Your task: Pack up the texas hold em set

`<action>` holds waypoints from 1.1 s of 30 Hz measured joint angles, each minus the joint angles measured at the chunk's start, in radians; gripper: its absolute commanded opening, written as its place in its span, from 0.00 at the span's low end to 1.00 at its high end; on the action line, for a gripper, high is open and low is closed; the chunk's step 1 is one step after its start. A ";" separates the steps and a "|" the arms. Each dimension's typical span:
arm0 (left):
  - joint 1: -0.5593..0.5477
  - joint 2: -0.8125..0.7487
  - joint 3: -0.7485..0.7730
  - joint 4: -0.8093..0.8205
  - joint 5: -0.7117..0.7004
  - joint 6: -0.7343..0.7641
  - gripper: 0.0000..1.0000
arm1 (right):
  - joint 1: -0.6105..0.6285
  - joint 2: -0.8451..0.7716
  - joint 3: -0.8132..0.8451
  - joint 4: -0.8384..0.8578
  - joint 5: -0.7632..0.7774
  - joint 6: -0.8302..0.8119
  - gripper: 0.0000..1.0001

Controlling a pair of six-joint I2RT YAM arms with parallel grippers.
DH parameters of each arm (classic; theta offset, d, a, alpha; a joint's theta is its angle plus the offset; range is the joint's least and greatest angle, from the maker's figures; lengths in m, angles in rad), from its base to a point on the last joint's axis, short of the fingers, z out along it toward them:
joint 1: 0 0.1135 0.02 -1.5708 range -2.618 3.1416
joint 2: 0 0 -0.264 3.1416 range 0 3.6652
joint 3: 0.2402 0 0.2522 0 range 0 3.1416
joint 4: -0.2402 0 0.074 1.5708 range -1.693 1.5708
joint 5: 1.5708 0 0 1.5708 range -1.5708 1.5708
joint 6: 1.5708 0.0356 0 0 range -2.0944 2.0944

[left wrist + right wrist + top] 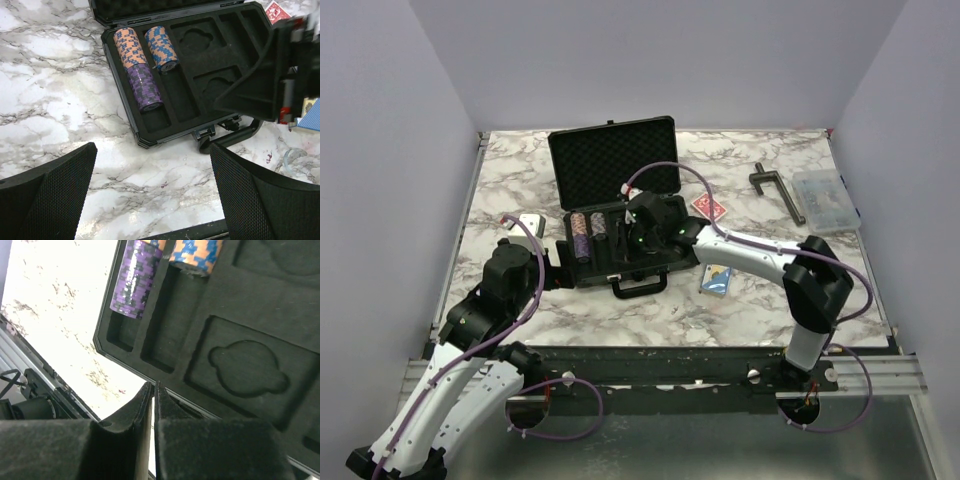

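1. Case [612,165] lies open mid-table, chips [142,85] in its left slots.
2. I see my right gripper [152,386] reaching over the tray [250,330], fingers pressed together near its front edge.
3. My left gripper [152,147] hovers before the case, spread wide.

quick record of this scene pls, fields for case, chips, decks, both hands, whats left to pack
case: black case open on the table, lid up
chips: orange stack, blue stack and purple stack lying in its slots
wells: card wells empty
decks: red deck and blue deck on the table, right of the case
left: left hand open, empty
right: right hand shut over the case, nothing seen held
unpacked: both decks
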 measured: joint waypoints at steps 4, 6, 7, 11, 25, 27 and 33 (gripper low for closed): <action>0.000 0.000 0.000 0.000 0.000 0.000 0.94 | 0.010 0.088 0.016 0.039 -0.038 0.018 0.07; 0.000 0.000 0.000 0.000 0.000 0.000 0.94 | 0.010 0.127 0.032 0.045 -0.043 0.024 0.07; 0.000 0.000 0.000 0.000 0.000 0.000 0.94 | 0.010 0.148 0.045 0.047 -0.044 0.025 0.06; 0.000 0.001 0.000 0.000 0.000 0.000 0.94 | 0.010 0.214 0.114 0.051 -0.037 0.025 0.05; 0.000 0.005 0.000 0.000 -0.003 0.000 0.94 | 0.010 0.441 0.462 -0.006 0.143 -0.018 0.04; 0.000 0.005 0.000 0.000 -0.004 0.000 0.94 | 0.010 0.457 0.491 -0.022 0.164 -0.029 0.04; 0.000 0.005 0.000 0.000 -0.004 0.000 0.94 | 0.010 0.447 0.473 -0.017 0.157 -0.059 0.04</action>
